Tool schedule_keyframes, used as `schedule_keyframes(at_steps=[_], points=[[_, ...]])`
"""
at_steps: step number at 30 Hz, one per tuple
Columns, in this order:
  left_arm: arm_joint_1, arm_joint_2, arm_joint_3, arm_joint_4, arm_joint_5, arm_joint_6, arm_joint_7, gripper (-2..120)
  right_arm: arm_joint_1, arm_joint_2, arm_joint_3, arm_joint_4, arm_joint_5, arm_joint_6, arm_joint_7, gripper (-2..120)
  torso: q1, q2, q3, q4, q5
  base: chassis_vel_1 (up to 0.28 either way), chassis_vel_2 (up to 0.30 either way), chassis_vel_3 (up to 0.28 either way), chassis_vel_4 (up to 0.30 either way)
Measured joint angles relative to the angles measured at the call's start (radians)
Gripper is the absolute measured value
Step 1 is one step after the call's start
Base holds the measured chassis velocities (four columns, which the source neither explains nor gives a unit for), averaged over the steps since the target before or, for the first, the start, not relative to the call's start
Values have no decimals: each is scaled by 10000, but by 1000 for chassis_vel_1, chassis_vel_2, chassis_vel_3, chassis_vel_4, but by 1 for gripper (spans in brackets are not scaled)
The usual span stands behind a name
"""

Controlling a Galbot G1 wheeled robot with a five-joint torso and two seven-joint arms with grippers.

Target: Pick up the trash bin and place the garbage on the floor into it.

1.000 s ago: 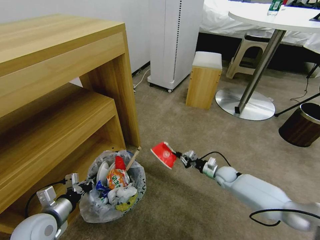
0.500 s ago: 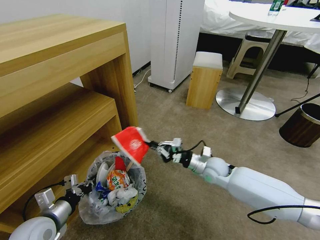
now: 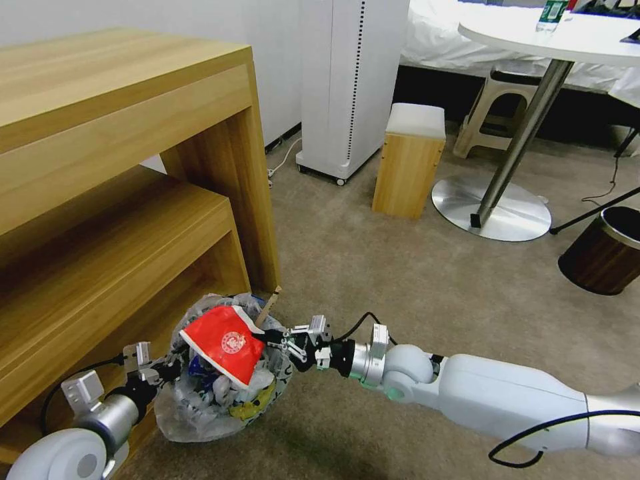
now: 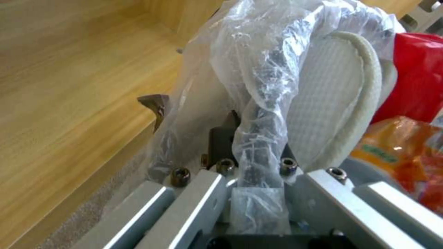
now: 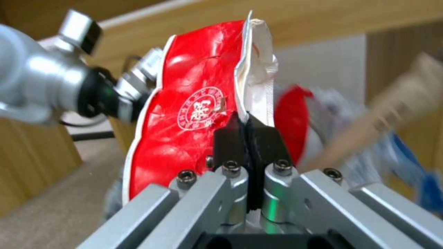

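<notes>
While the left gripper (image 3: 155,375) stays pinched on the bagged rim of the trash bin (image 3: 200,417), held beside the wooden shelf unit (image 3: 133,220), the bin already holds a white slipper (image 4: 332,103), wrappers and a stick. Right gripper (image 3: 272,339): clamped on a flattened red cup (image 3: 223,343) over the bin mouth, not yet released. Floor (image 3: 413,267) beyond: no litter visible, so the task looks nearly complete.
</notes>
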Motion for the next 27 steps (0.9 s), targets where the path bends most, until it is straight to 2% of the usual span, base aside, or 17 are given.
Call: schedule_keyframes(at_steps=[9, 19, 27], points=[[127, -5, 28, -139, 10, 24, -7, 1, -367, 100, -202, -629, -12, -39, 440, 0, 0, 0, 0, 1, 1, 0, 0, 0, 0], [175, -31, 36, -175, 62, 27, -9, 1, -325, 177, -312, -465, -54, -34, 880, 1, 0, -1, 0, 2, 0, 0, 0, 0, 0], [145, 29, 19, -28, 64, 27, 5, 1, -349, -130, -113, 133, -155, 72, 930, 36, 0, -1, 0, 1, -1, 0, 0, 0, 0]])
